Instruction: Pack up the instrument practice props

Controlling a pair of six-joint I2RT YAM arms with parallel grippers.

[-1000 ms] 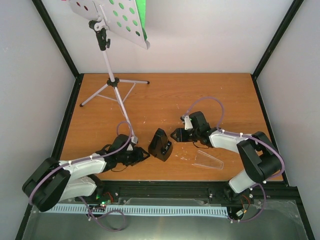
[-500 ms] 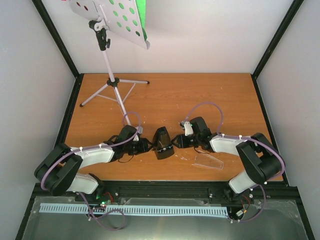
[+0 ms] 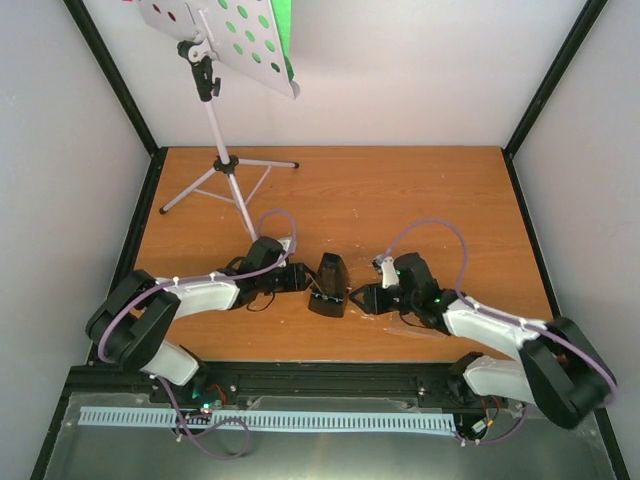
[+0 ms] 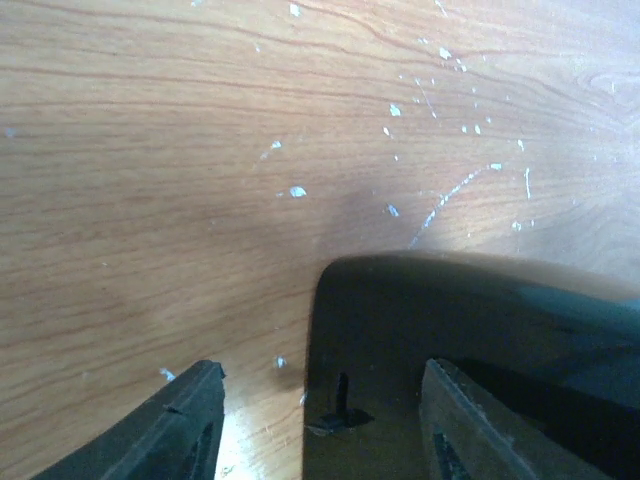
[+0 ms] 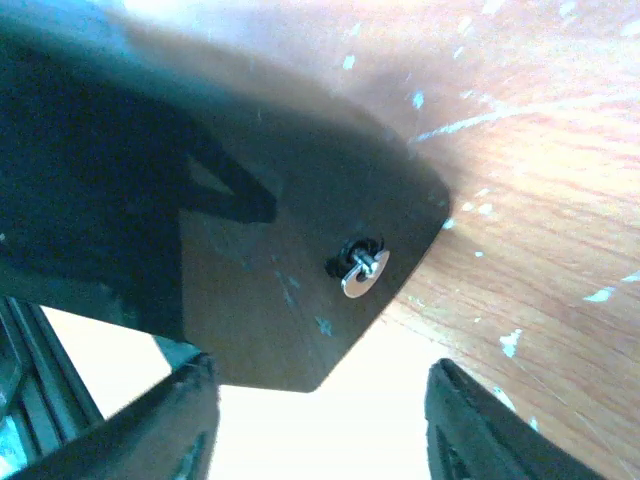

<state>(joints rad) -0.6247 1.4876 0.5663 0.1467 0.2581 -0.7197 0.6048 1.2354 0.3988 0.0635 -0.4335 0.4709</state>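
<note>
The small black pyramid metronome (image 3: 328, 284) stands on the wooden table between both grippers. My left gripper (image 3: 298, 278) is at its left side, open; in the left wrist view (image 4: 320, 430) the metronome's dark edge (image 4: 450, 340) lies between the fingers, with bare wood beside the left finger (image 4: 180, 425). My right gripper (image 3: 362, 298) is at its right side, open; in the right wrist view (image 5: 320, 430) the metronome's base (image 5: 260, 260), with a silver key (image 5: 360, 272), sits just ahead of the jaws. The music stand (image 3: 226, 36) stands at the back left with a green sheet (image 3: 283, 24).
The stand's silver tripod legs (image 3: 222, 185) spread over the back left of the table. A clear plastic cover (image 3: 402, 318) lies mostly under my right arm. Black frame rails (image 3: 330, 378) line the near edge and white walls close in the sides.
Both grippers have shifted beside the metronome: the left reached forward to its left side, the right arm swung nearer and over the clear cover. The metronome shifted slightly.
</note>
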